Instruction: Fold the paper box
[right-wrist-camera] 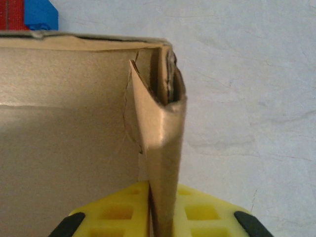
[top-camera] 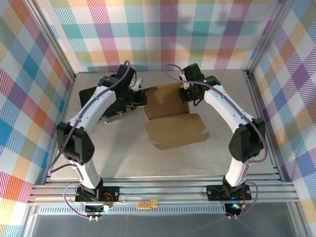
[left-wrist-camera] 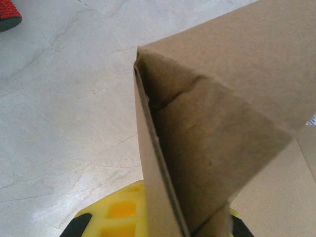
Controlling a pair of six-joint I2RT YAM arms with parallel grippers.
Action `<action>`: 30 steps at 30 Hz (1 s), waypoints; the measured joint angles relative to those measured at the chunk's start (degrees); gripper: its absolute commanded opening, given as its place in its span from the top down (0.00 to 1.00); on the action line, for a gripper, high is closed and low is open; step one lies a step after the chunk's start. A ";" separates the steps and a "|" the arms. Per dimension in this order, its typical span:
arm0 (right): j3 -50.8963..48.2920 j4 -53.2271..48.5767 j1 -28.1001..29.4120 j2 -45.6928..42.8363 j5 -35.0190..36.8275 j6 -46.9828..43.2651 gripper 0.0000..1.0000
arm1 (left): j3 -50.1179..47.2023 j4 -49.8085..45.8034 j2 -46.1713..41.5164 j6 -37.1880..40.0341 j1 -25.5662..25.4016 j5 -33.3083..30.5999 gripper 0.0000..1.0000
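Paper box (top-camera: 170, 111) half-folded: my left pincer (left-wrist-camera: 173, 224) and right pincer (right-wrist-camera: 163, 215) pinch raised side walls (right-wrist-camera: 165, 143); lid (top-camera: 175, 132) left to fold.

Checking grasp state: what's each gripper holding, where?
Both hold the brown cardboard paper box: left gripper on its left side wall, right gripper on its folded right wall.

Both arms are arching inward; left gripper (top-camera: 140, 101) and right gripper (top-camera: 186, 95) are each pinching the paper box (top-camera: 167, 104).
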 measured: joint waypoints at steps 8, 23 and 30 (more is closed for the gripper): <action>0.66 -0.44 0.11 0.79 1.44 0.57 0.95 | 0.46 0.00 0.28 0.00 -0.11 -0.04 1.00; 11.41 -11.21 6.67 7.08 23.39 6.32 1.00 | 1.38 0.31 1.09 -0.63 -0.74 -1.44 1.00; 16.41 -18.25 9.14 11.10 34.18 11.67 1.00 | 2.23 0.70 2.03 -2.19 -2.51 -3.85 1.00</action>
